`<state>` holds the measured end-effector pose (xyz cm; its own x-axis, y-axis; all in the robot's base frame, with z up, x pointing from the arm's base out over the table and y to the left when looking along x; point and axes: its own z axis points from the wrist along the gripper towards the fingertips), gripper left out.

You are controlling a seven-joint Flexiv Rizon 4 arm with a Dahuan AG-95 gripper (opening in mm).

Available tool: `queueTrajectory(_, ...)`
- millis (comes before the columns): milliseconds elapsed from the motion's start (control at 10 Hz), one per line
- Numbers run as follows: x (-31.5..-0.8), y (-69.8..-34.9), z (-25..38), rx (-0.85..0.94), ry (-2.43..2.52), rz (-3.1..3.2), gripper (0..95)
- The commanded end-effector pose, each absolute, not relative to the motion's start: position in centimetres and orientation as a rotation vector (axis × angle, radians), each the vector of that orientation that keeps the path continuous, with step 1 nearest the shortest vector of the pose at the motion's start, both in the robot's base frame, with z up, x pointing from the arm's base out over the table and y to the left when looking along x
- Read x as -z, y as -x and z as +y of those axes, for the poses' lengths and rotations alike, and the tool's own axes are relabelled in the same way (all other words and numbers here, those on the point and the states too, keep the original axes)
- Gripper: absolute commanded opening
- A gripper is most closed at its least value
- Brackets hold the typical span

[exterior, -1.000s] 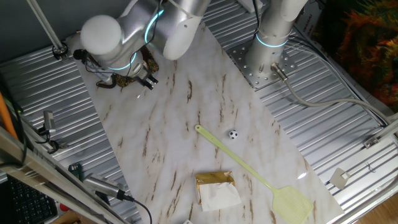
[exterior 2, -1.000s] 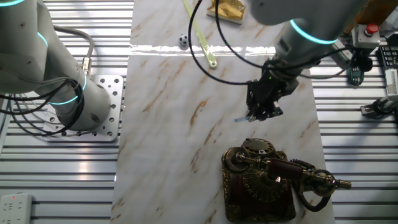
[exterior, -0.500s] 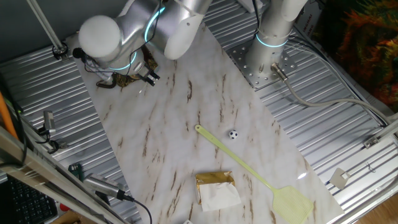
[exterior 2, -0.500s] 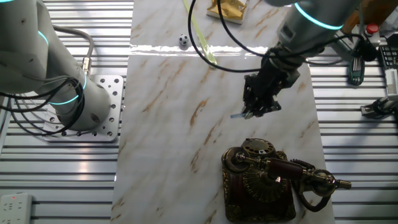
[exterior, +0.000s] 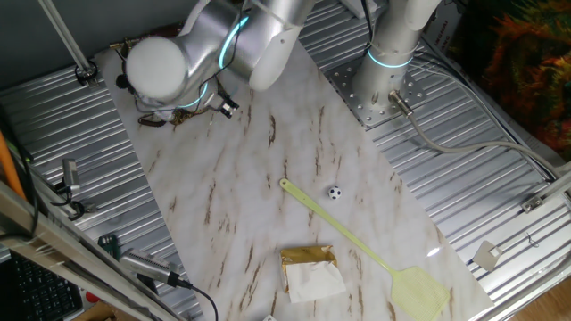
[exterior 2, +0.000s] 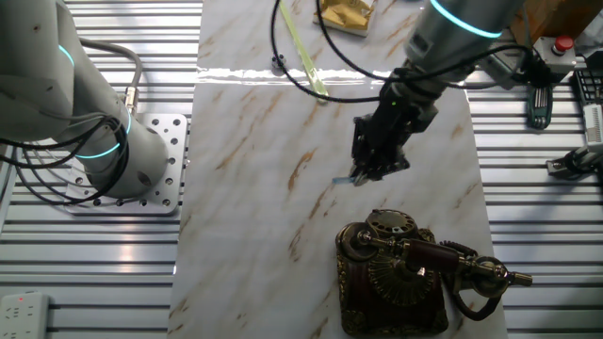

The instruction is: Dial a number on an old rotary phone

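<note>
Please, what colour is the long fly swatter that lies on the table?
The fly swatter is pale yellow-green. It shows best in the one fixed view, where its whole length is visible.

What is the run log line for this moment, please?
gripper: above marble, apart from rotary phone | jaws: unclear | handset: on cradle | dialing: not started

The old rotary phone [exterior 2: 394, 280] sits upright at one end of the marble board, a small antique piece on a dark brown base with ornate brass trim. Its round dial [exterior 2: 389, 223] faces up at the end of the base toward the board's middle. The brass-and-dark handset [exterior 2: 429, 256] lies across its cradle, one end overhanging toward the metal table.
</note>
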<state>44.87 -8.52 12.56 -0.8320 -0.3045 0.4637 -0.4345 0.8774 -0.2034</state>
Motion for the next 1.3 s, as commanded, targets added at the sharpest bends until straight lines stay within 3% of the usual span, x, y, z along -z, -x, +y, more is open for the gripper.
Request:
queueTrajectory(100, -13.05, -44.57, -8.95, -0.426, -0.541, -2.606, 0.0)
queueTrajectory(1300, -13.83, -43.80, -9.77, -0.637, -0.553, -2.445, 0.0)
